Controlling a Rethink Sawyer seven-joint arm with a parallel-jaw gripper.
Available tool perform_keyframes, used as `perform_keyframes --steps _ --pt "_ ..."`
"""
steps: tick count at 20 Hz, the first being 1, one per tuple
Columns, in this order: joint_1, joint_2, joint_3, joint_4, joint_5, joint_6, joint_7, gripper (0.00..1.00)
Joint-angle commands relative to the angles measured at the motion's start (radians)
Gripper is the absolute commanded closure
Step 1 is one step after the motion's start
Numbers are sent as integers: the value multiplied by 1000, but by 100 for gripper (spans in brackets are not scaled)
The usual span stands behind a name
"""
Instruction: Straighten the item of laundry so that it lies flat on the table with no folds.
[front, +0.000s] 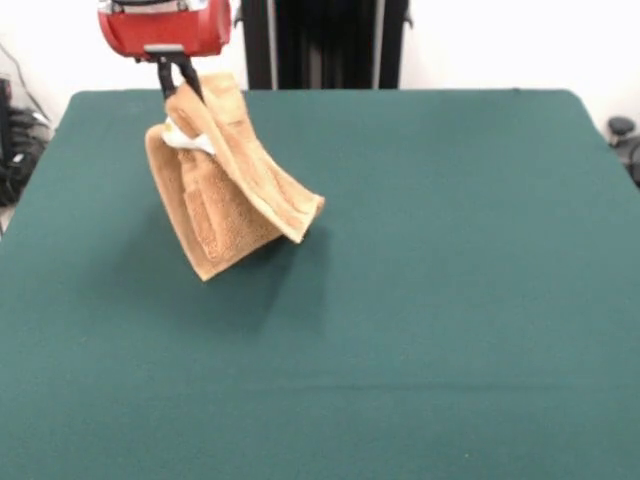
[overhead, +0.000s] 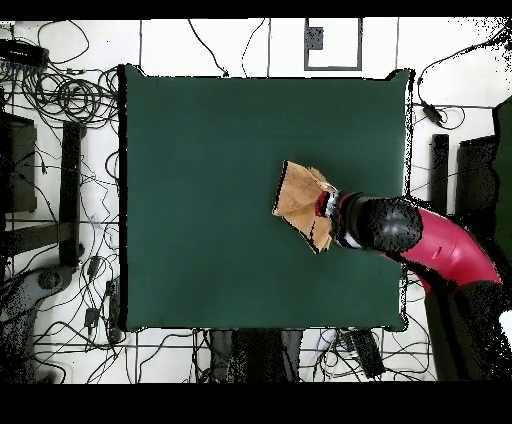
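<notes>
The item of laundry (front: 235, 190), an orange-tan terry towel with woven bands, hangs folded from my gripper (front: 178, 82), which is shut on its upper edge beside a small white tag (front: 190, 140). The towel's lower corners hang just above or barely touching the dark green table (front: 420, 300); I cannot tell which. From overhead, the towel (overhead: 300, 200) shows as a bunched shape right of the table's middle, with the red arm (overhead: 440, 245) reaching in from the right and the gripper hidden under the arm's head.
The green table (overhead: 200, 200) spreads wide around the towel on all sides. Cables and stands (overhead: 60, 100) lie on the floor beyond the table edges. A black pedestal (front: 325, 40) stands behind the table.
</notes>
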Motion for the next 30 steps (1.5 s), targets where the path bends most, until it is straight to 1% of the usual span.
perform_keyframes --steps 1,4,9,14,19,22,26,30 --pt "47 -11 86 85 -26 -89 32 0" --pt "54 -15 80 102 -18 -129 73 0" --pt "79 -16 60 102 -8 -138 109 0" --pt "85 -16 54 107 0 -149 116 0" --pt "74 -13 73 117 5 -195 109 0" --pt "75 -11 73 113 14 -180 107 0" --pt "83 -14 70 120 26 -177 124 0" --pt "104 -10 68 137 36 -216 164 0"
